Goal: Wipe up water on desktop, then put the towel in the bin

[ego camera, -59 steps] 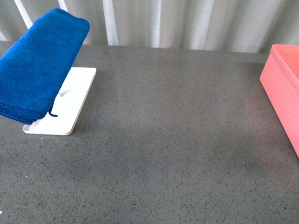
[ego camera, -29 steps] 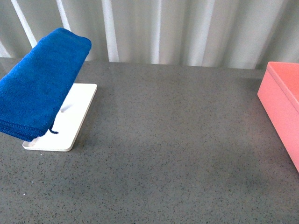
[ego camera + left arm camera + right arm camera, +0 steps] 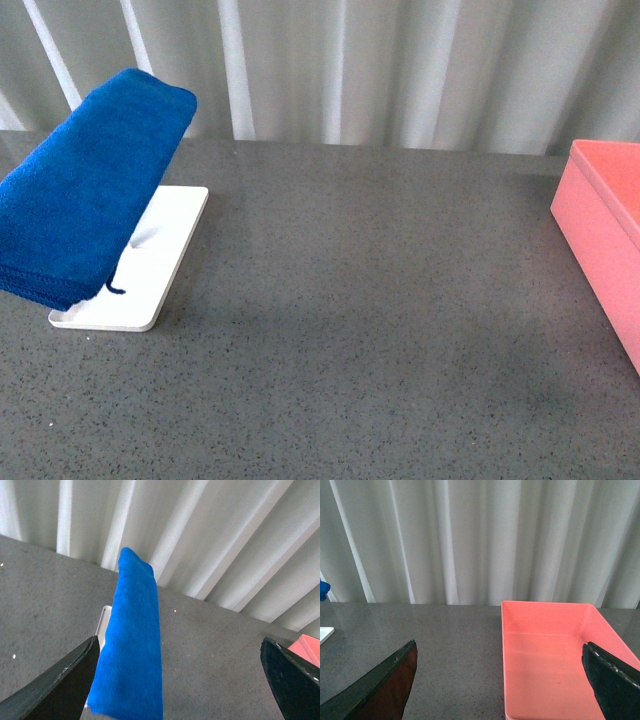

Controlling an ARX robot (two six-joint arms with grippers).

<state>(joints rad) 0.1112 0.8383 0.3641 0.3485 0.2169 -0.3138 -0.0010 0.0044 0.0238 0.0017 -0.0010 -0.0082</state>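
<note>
The blue folded towel point(image 3: 85, 190) hangs sloped over the white tray point(image 3: 160, 255) at the far left of the dark speckled desktop point(image 3: 370, 330). It also shows in the left wrist view point(image 3: 135, 645). My left gripper point(image 3: 185, 680) is open and empty, above the desktop, with the towel beside one finger. The salmon-pink bin point(image 3: 605, 225) stands at the right edge, empty in the right wrist view point(image 3: 550, 655). My right gripper point(image 3: 502, 685) is open and empty, above the bin's near wall. Neither gripper shows in the front view. I see no water.
A pale pleated curtain point(image 3: 400, 70) closes the back of the desktop. The tray's rods are hidden under the towel. A tip of the towel point(image 3: 322, 590) and a tray corner point(image 3: 325, 634) show in the right wrist view.
The front view has tilted up: more curtain shows and the towel, tray and bin sit lower in the picture. Nothing on the desktop has moved.
</note>
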